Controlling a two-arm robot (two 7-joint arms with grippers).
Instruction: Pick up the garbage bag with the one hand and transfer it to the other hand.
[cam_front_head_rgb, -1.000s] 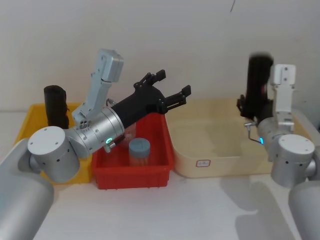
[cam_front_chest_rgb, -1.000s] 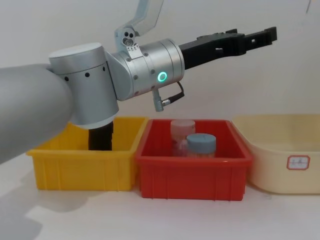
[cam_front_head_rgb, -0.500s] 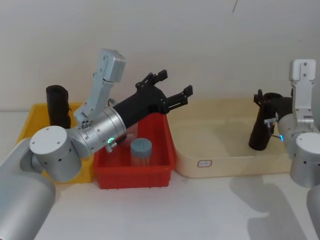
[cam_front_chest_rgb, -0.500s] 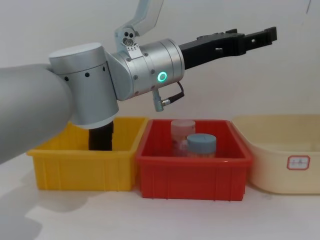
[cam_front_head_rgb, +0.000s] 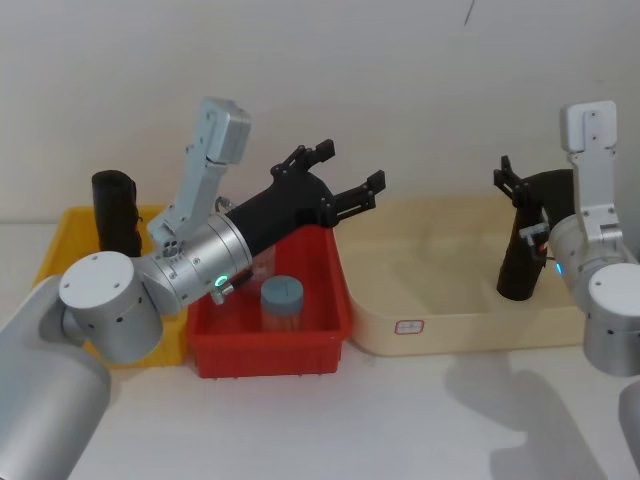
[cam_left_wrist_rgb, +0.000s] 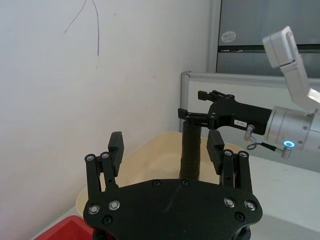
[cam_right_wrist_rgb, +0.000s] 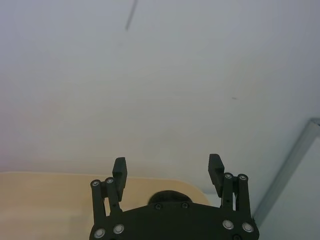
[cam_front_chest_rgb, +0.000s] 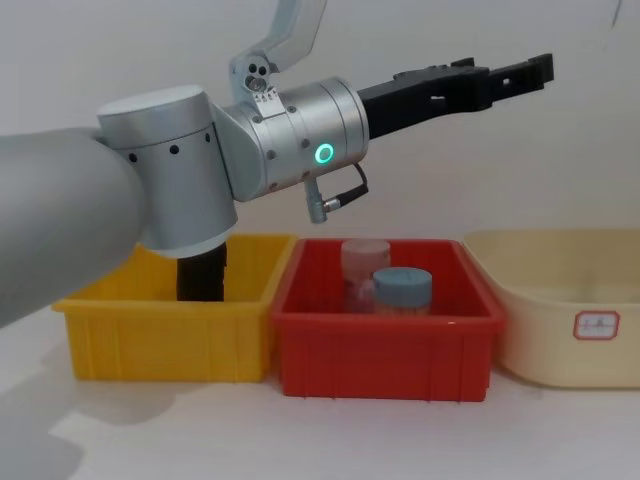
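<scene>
The garbage bag, a thick black roll, stands leaning slightly inside the cream tub at the right; it is also visible from the left wrist. My right gripper, blue-ringed, hovers open just above the bag's top, holding nothing; its fingers spread wide in the right wrist view and it appears over the bag in the left wrist view. My left gripper, green-ringed, is open and empty in the air above the red bin, pointing towards the tub.
The red bin holds two jars, one with a blue lid. A yellow bin at the left holds another black roll. The white tabletop lies in front of the bins and a wall is close behind.
The right gripper lowered the garbage bag from mid-air into the cream tub, let go of it and rose slightly above it. The left arm has not moved.
</scene>
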